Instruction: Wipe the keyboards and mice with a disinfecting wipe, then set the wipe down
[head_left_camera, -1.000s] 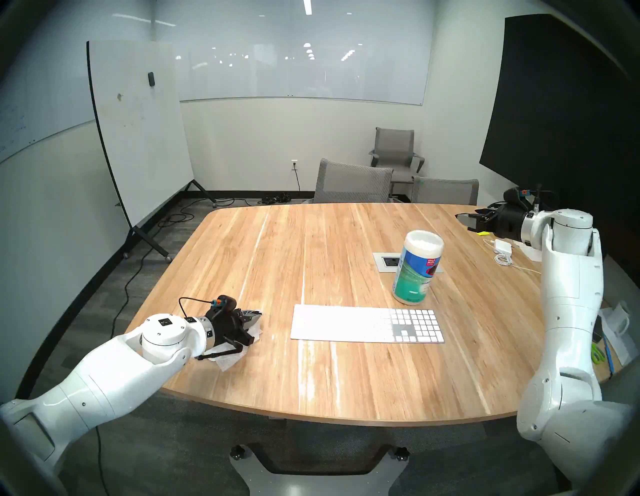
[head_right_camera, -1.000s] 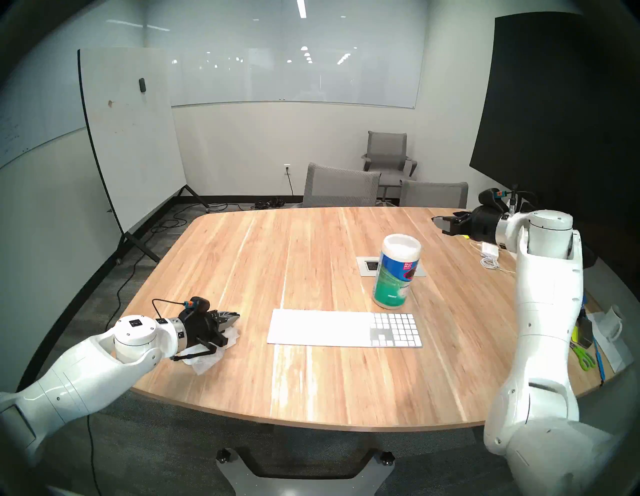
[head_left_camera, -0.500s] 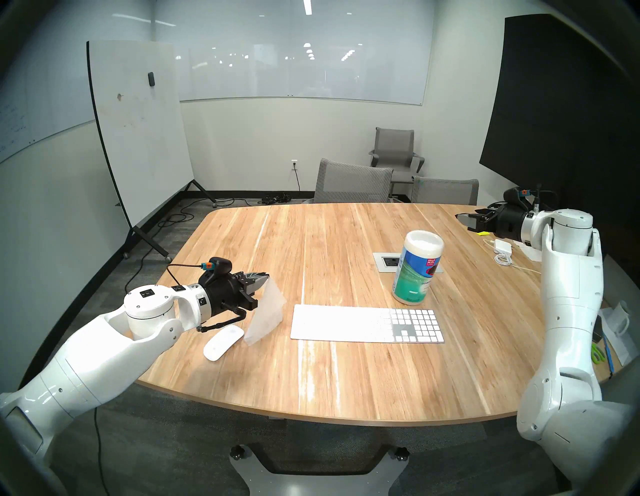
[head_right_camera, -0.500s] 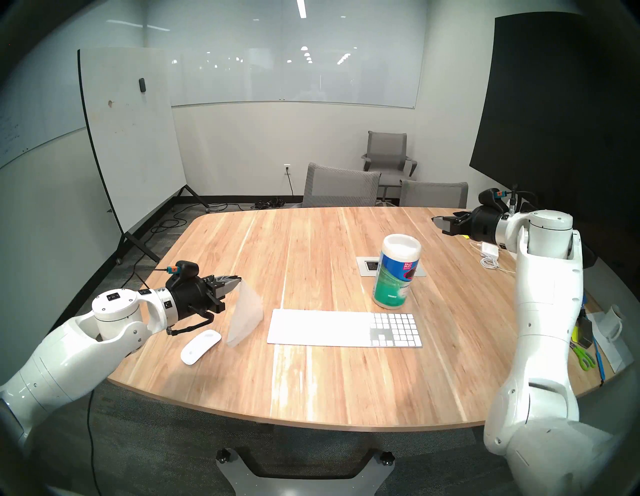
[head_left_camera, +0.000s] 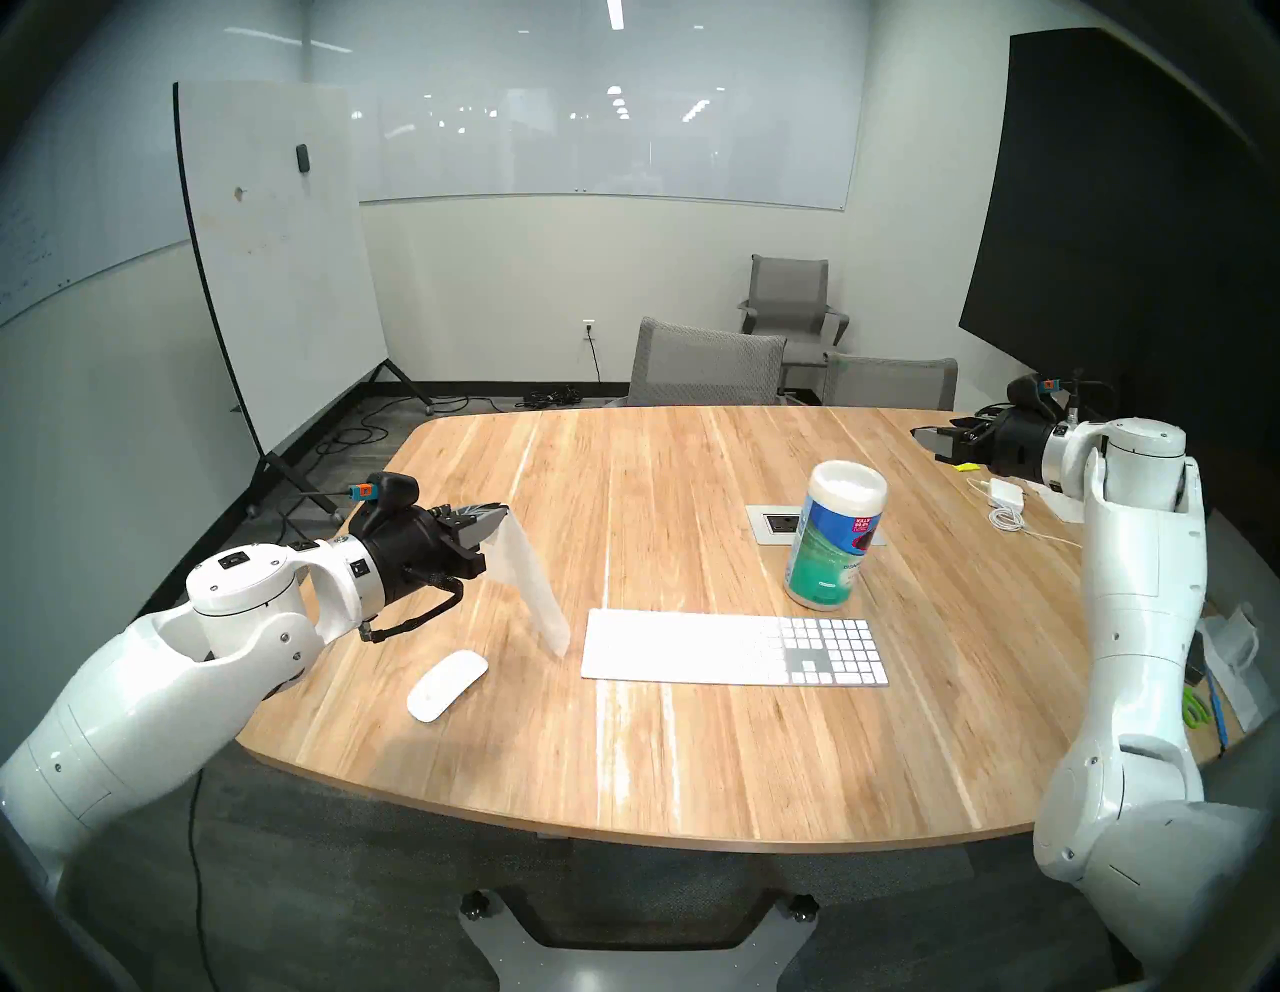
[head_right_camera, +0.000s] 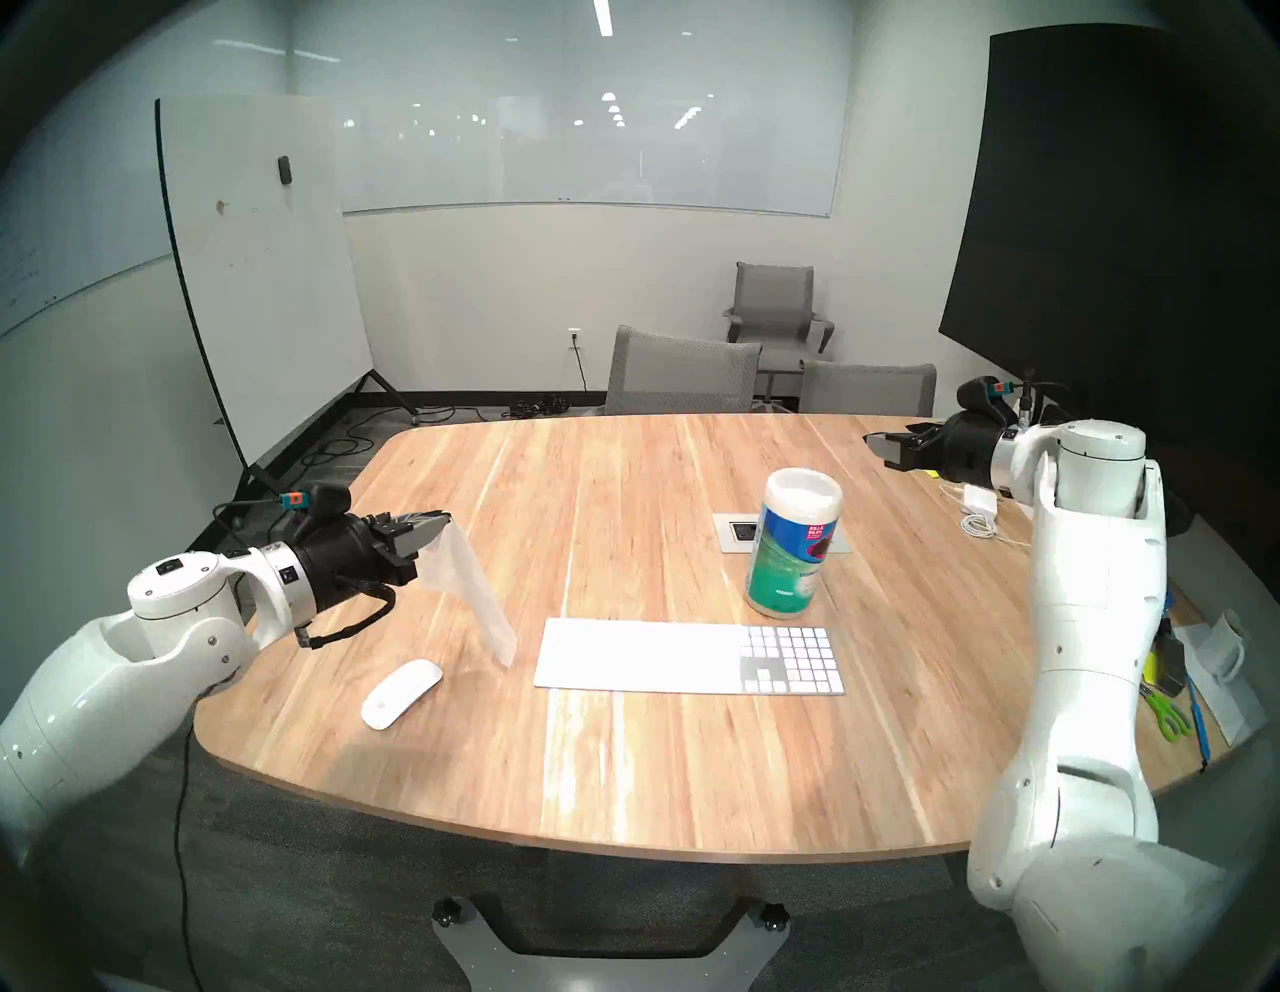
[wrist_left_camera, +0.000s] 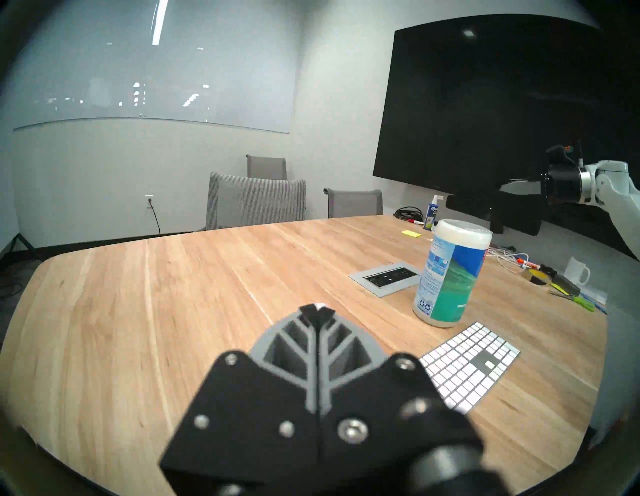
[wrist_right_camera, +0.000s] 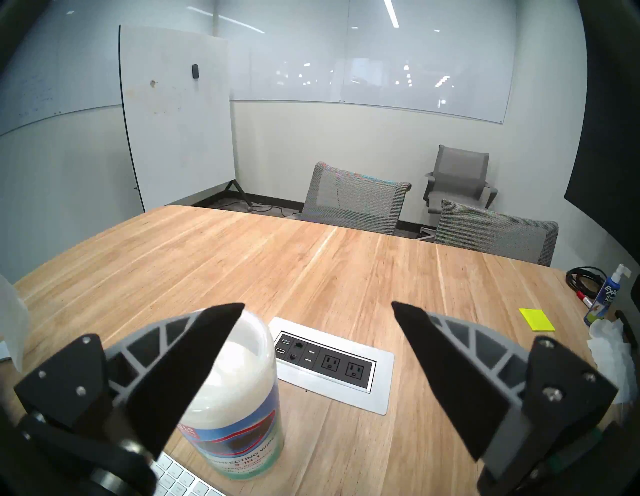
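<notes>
Wipe (head_left_camera: 530, 589) hanging limp above table; white mouse (head_left_camera: 447, 685) lying flat left of slim white keyboard (head_left_camera: 734, 648).

We see an office meeting room, wooden conference table (head_left_camera: 692, 748), mesh chairs (head_left_camera: 706, 364), rolling whiteboard (head_left_camera: 277, 256), wall screen (head_left_camera: 1108, 208).

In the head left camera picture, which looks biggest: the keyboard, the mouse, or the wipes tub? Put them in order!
1. keyboard
2. wipes canister
3. mouse
The canister stands farther back, so it may look smaller than it is.
</notes>
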